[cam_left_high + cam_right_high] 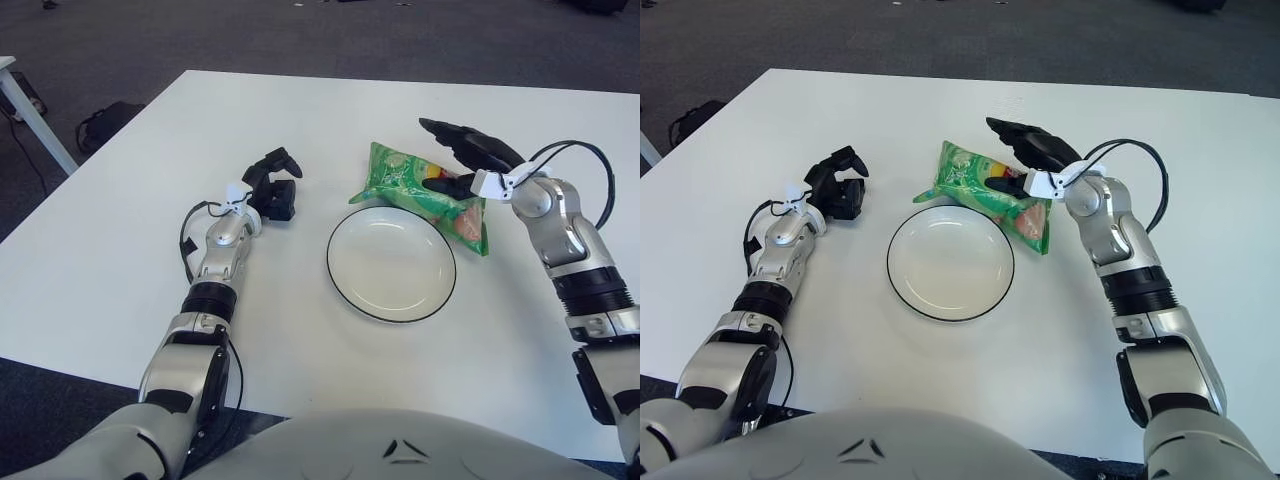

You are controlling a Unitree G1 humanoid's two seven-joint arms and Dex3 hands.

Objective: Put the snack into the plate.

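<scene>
White rectangular worktop (120, 250), seen from above, with a round white plate with a thin black rim (391, 264) near its middle as landmark.

Just beyond the plate, toward its far right: a glossy green snack bag with printed vegetables and a red-orange patch (425, 190), lying tilted, lower edge overlapping or touching the plate's far rim, right corner reaching down past the plate's right side. Not inside the plate.

Right hand (462, 160), black, at the bag's right end, beyond and to the right of the plate. Upper fingers (450, 134) stretched out flat above the bag; a lower finger pressed against the bag's face near the red-orange patch. Hand wide open, not pinching or lifting the bag, though contact underneath hidden. Silver forearm running back toward the near right, with a black cable (585, 160) looping beside the wrist.

Left hand (272, 185), black, to the left of the plate and well apart from it, low over the worktop. Fingers curled inward, holding nothing. Silver forearm trailing back toward the near left.

Dark grey carpeted floor (300, 35) beyond the worktop's far edge.
</scene>
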